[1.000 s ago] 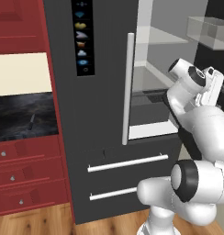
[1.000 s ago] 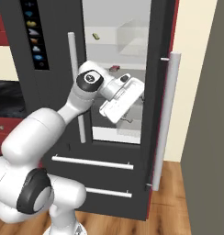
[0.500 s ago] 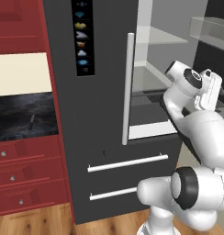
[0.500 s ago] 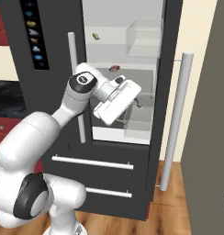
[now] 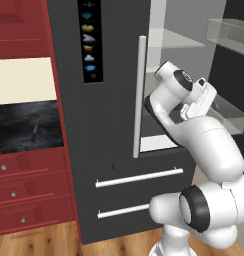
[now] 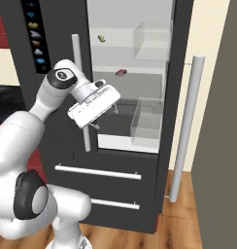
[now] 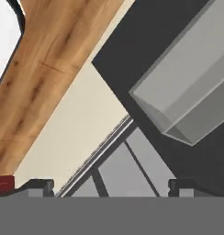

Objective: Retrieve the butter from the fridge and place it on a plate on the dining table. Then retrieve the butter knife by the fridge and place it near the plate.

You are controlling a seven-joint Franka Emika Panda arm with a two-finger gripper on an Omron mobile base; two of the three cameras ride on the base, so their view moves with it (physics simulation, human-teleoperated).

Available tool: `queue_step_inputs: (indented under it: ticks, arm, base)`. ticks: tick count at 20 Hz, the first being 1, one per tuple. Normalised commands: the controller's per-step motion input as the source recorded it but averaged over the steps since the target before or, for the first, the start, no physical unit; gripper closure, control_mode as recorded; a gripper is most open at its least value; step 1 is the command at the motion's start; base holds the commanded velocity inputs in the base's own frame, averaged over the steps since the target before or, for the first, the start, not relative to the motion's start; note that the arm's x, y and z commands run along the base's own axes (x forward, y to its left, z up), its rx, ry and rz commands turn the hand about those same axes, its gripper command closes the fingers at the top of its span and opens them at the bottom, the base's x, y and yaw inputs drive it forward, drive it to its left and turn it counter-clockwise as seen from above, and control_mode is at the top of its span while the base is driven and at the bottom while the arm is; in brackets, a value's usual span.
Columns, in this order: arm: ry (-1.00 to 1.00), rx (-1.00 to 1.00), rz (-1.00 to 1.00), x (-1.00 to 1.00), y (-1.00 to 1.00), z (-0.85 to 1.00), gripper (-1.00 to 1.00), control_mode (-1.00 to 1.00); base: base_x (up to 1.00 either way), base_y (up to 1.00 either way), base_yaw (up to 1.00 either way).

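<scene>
Hovering: hand (image 6: pixel 105 118) hangs at the open fridge (image 6: pixel 169 121), in front of its lower shelf, fingers pointing down and inward.
Hand state: jaws spread wide, nothing between them; in the hand view the two finger tips (image 7: pixel 35 186) sit far apart with only fridge parts and floor beyond.
Hand's outlook: a clear bin (image 7: pixel 187 92) on the dark inside of the open fridge door, a pale wall strip, and wood floor (image 7: pixel 45 69) to one side.
Bins: one clear bin (image 6: pixel 147 125) stands just beside the hand on the inside of the open door; another (image 6: pixel 152 40) sits higher up on it.
Butter: butter (image 6: pixel 102 37) lies on the top shelf, left of the upper bin, well above the hand.
Red item: a small red thing (image 6: pixel 121 73) rests on the middle shelf, between butter and hand in height.
Door: right door (image 6: pixel 188 131) swung open, its long pale handle toward the camera.
Knife: knife (image 5: pixel 34 131) lies on the dark bench (image 5: pixel 19 125) left of the fridge, set in red cabinets (image 5: pixel 24 195).
Drawers: two drawers with pale bars (image 5: pixel 139 177) below the hand, shut.
</scene>
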Motion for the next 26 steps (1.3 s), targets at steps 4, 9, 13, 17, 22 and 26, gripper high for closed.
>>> queue_step_inputs:
  ticks: [4, 9, 13, 17, 22, 26]
  arm:
    - [-0.29, 0.43, -0.29, 0.19, 0.88, -0.09, -1.00, -1.00]
    - [-0.48, 0.30, -0.33, 0.31, 0.96, -0.02, -1.00, -1.00]
    - [-0.58, 0.32, -0.45, 0.33, 0.49, -0.01, -1.00, -1.00]
    - [-0.66, 0.20, -0.36, -0.01, 0.02, -0.22, -1.00, -1.00]
    - [-0.53, -0.14, -0.01, -0.08, 0.42, 0.12, -1.00, -1.00]
    - [0.00, -0.14, 0.03, 0.06, 0.07, 0.28, -1.00, -1.00]
  base:
    - [0.00, 0.00, 0.00]
    - [0.00, 0.00, 0.00]
    - [0.00, 0.00, 0.00]
    - [0.00, 0.00, 0.00]
    - [0.00, 0.00, 0.00]
    - [0.00, 0.00, 0.00]
